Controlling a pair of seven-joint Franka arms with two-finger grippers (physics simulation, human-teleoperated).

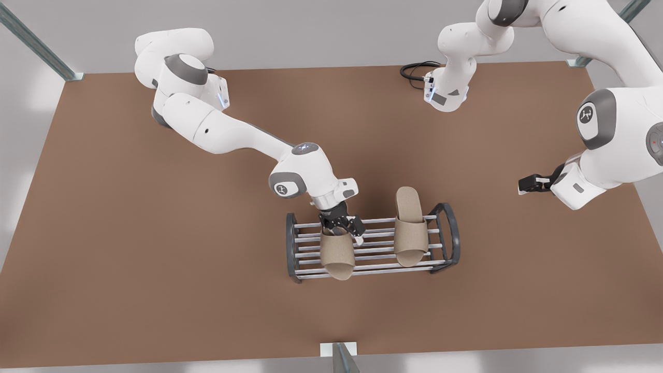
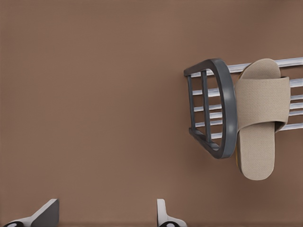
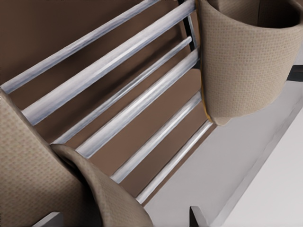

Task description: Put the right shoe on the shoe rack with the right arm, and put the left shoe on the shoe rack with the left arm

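on shoe rack (image 1: 448, 233): two beige slippers, wide straps

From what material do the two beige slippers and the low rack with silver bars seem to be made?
The beige slippers look like woven fabric: a fine matte weave shows on the straps. The rack seems metal: its silver bars shine with streaked highlights, while its dark-grey arched ends look smooth, painted metal or plastic.

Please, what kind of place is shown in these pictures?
Probably a simulated robot test bench: a bare brown table, two white arms mounted at its edge, and a shoe rack holding two beige slippers.
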